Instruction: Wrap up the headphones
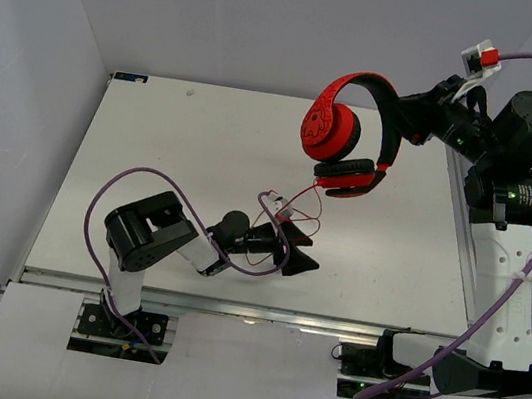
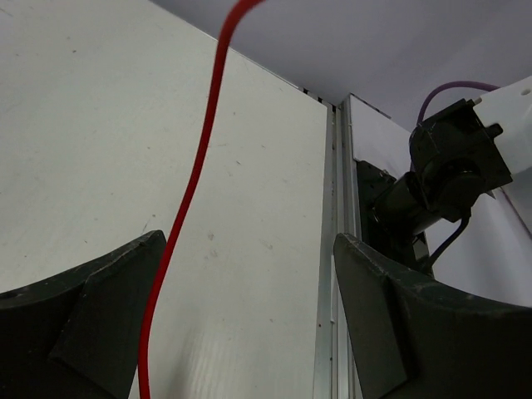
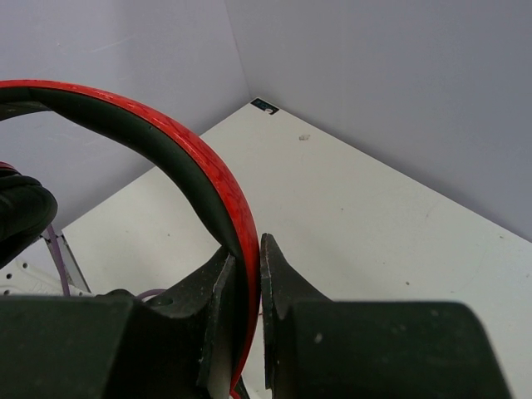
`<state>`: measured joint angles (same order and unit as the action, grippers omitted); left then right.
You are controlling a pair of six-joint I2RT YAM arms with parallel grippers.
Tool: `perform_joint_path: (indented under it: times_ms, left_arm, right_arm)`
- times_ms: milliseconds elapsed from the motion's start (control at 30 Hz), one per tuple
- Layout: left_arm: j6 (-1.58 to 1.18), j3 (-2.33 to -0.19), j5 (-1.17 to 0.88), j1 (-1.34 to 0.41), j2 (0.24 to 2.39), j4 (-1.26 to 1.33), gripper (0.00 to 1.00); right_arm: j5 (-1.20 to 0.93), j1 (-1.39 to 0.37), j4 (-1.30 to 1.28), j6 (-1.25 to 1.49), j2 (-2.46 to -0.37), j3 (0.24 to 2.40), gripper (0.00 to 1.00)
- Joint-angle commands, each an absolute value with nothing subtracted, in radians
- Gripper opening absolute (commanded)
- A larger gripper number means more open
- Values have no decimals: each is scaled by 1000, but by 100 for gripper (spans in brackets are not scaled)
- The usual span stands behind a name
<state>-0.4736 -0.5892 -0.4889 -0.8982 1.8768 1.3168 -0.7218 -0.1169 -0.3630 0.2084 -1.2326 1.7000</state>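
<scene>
Plainly, the only marking is a dark pattern on the outer face of one red ear cup, too small to read from above. The headphones [image 1: 350,132] hang in the air over the far right part of the table [image 1: 173,144], held by the right gripper [image 3: 249,258], whose jaws are clamped on the red-and-black headband (its wrist view shows the band squeezed edge-on between the two dark fingers). One cup faces upward and the second hangs just below it. From that lower cup the thin red cable [image 1: 309,198] drops to a loose tangle of loops beside the left gripper [image 1: 300,256], which sits low over the near middle of the table. Its jaws stand wide apart with nothing gripped; in its wrist view the cable runs down between the fingers, close to the one on the left of the picture, and I cannot tell whether it touches. A thick purple cable [image 1: 139,172] arcs over the left arm and passes right by the red loops.
</scene>
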Motion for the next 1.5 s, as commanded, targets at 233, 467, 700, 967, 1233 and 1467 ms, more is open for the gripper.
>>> perform_joint_path:
  times_ms: [233,467,700,967,1233,1467]
  left_arm:
    - [-465,-661,-450,-913,1920,1724,85]
    - [-419,-637,-410,-911,1898,1721,69]
    - [-397,-656,-442,-911,1901,1727,22]
    - [-388,-625,-458,-904,1861,1701,0]
    - [-409,-468,-467,-791,1771,1732,0]
    - [-305,-501,-556,-648,1594,1319,0]
  right_arm:
    - [-758,-109,-285,275,-1210,1723,8]
    - [-783,-109,-273,294,-1200,1702,8]
    - [-800,-109,-256,312,-1192,1672,8]
    - [-785,-108,-276,276,-1185,1676,8]
    - [-798,-108,-324,212,-1170,1676,8]
    - [-967,-110,-642,-229,-1161,1661,8]
